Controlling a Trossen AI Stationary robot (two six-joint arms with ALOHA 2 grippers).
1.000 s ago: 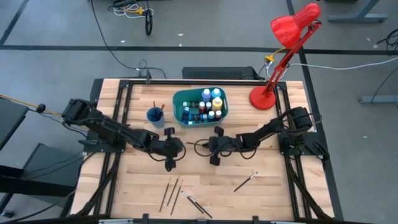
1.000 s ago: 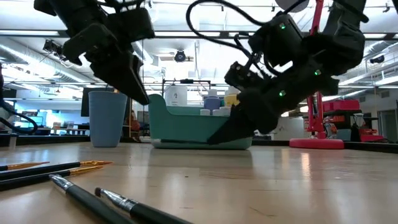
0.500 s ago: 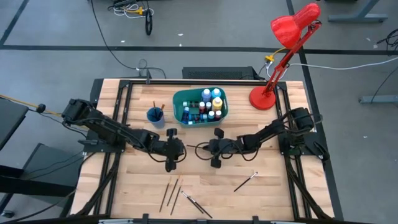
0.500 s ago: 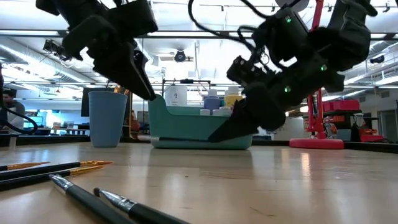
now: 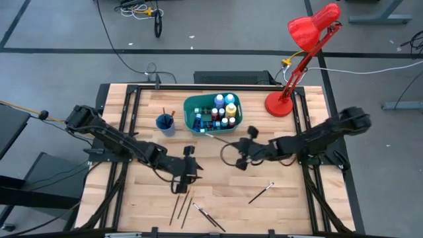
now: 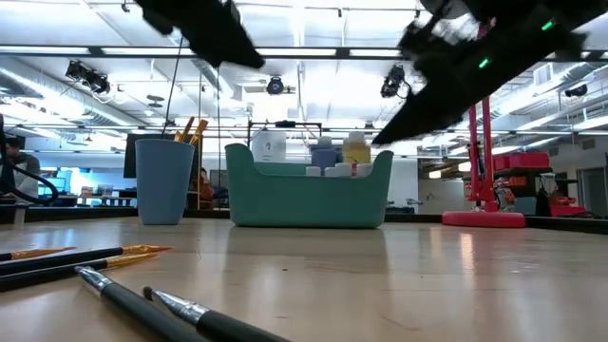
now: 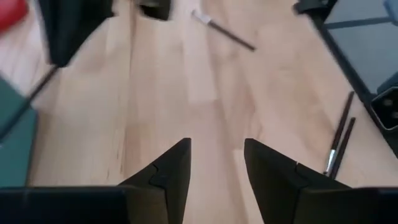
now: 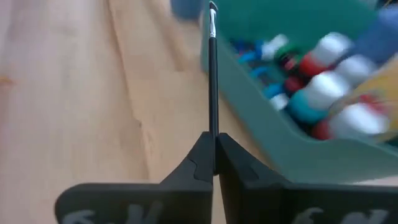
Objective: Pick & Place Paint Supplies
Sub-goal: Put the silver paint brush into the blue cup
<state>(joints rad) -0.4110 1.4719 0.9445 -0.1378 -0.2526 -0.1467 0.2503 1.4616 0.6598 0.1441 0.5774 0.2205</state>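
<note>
My right gripper (image 5: 232, 144) hangs above the table just near of the teal bin (image 5: 213, 112), shut on a thin dark brush (image 8: 213, 74). The bin holds several small paint bottles (image 8: 323, 87). My left gripper (image 7: 217, 158) is open over bare wood at the centre left (image 5: 197, 166), with nothing between its fingers. Several brushes (image 5: 184, 205) lie flat near the front edge, and one more (image 5: 262, 193) lies to their right. In the low view both grippers are high above the table. My right gripper pinches the brush's handle (image 8: 213, 138) between its two shut fingers. The brush runs out forward along the fingers, with its pale bristle end (image 8: 212, 11) away from them. It is lifted clear of the table and points toward the bin's near side (image 5: 203, 133).
A small blue cup (image 5: 165, 122) with brushes standing in it is left of the bin. A red desk lamp (image 5: 281, 102) stands at the far right. Brush handles (image 6: 114, 261) lie close to the near edge. Open wood lies between the two grippers.
My right gripper has risen and drawn back toward the table's right edge, carrying the brush up off the middle of the table. My left gripper has also risen and shifted toward the near edge, away from the right one.
</note>
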